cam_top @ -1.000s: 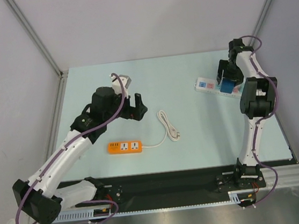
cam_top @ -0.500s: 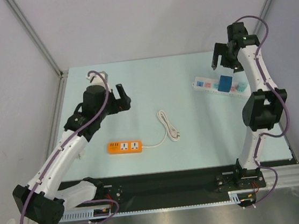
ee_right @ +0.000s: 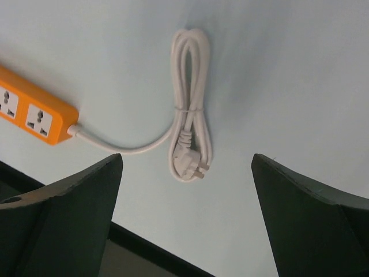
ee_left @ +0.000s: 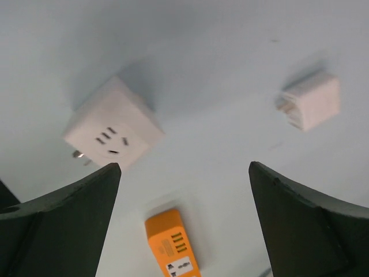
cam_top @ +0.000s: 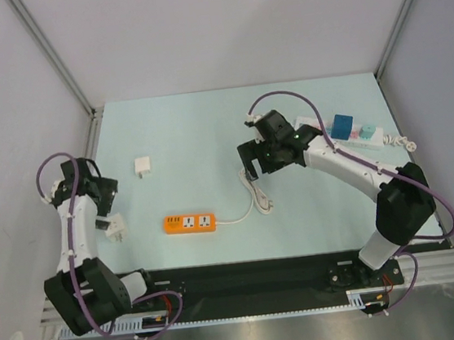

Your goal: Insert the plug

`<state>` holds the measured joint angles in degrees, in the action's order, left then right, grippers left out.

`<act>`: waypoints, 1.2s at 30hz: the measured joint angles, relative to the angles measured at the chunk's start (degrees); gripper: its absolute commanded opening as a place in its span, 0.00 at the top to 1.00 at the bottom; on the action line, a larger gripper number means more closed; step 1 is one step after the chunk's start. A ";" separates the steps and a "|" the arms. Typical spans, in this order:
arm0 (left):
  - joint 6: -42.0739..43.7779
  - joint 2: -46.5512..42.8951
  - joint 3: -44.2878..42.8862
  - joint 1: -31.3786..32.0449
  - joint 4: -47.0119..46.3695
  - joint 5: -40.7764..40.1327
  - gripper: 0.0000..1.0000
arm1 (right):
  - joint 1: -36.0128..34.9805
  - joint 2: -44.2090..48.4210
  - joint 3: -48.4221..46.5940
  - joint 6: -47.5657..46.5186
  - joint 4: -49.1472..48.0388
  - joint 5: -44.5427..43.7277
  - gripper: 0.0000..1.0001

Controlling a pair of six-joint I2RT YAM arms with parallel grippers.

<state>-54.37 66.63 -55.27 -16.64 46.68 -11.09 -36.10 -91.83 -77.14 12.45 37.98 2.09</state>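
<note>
The blue plug [cam_top: 341,124] sits on the white power strip [cam_top: 362,134] at the back right, with no gripper touching it. My right gripper [cam_top: 251,167] is open and empty, well left of the plug, over the coiled white cable [cam_top: 255,190]. In the right wrist view the open gripper [ee_right: 187,219] frames that cable [ee_right: 190,104]. My left gripper [cam_top: 102,202] is open and empty at the far left, above a white adapter cube [cam_top: 115,228]. In the left wrist view the open gripper [ee_left: 184,231] shows the adapter cube [ee_left: 112,130].
An orange power strip [cam_top: 190,222] lies at the front centre, its cord running to the coil; it also shows in both wrist views [ee_left: 172,245] [ee_right: 34,112]. A small white square block [cam_top: 142,165] [ee_left: 309,101] lies at the left. A black rail [cam_top: 248,278] runs along the near edge.
The right arm has left the white strip and swung left to the cable, leaving the blue plug on the strip. The left arm has swung back to the far left.
</note>
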 measured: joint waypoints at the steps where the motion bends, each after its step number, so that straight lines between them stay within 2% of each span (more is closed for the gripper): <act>1: -1.11 1.22 1.16 -2.01 0.96 0.11 0.00 | -0.85 0.00 0.59 -0.02 -0.20 -0.04 0.01; 8: -5.38 4.26 6.21 -3.85 3.76 0.22 0.00 | -4.07 1.11 2.23 -0.61 -4.35 0.17 0.00; 19: -12.22 4.92 11.19 -3.85 1.33 -4.70 0.00 | -4.31 4.44 6.86 -0.70 -7.06 1.01 0.00; 21: -12.24 6.69 11.56 -3.85 0.28 -5.14 0.03 | -4.31 4.52 6.86 -0.72 -7.17 1.33 0.00; 22: -12.24 7.63 11.67 -3.85 -0.33 -5.27 0.07 | -4.33 4.61 6.86 -0.74 -7.19 1.44 0.00; 23: -12.20 8.39 11.72 -3.85 -0.94 -5.31 0.18 | -4.35 4.70 6.86 -0.74 -7.19 1.49 0.00; 25: -11.85 8.81 11.63 -3.82 -1.75 -5.38 0.33 | -4.33 5.03 6.86 -0.90 -7.23 1.51 0.00; 26: -11.61 8.72 11.65 -3.82 -2.23 -5.46 0.47 | -4.33 5.25 6.86 -0.94 -7.23 1.49 0.00; 27: -11.13 8.76 11.63 -3.85 -2.73 -5.51 0.54 | -4.33 5.42 6.86 -0.96 -7.23 1.49 0.00; 28: -10.93 8.72 11.63 -3.85 -3.04 -5.55 0.70 | -4.35 5.60 6.86 -1.03 -7.23 1.46 0.00; 30: -10.05 8.66 11.63 -3.67 -3.74 -5.51 0.87 | -4.35 5.86 6.86 -1.11 -7.23 1.40 0.00; 31: -9.33 8.46 11.63 -3.61 -4.09 -5.40 1.00 | -4.35 5.92 6.86 -1.11 -7.23 1.36 0.00; 36: -3.96 2.54 10.88 -0.74 -4.13 -4.48 1.00 | -4.33 5.95 6.84 -1.11 -7.28 1.40 0.00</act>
<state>-58.33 69.17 -44.38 -17.39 42.54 -15.57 -40.42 -85.89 -70.30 11.33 30.70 3.49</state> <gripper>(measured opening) 0.875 0.994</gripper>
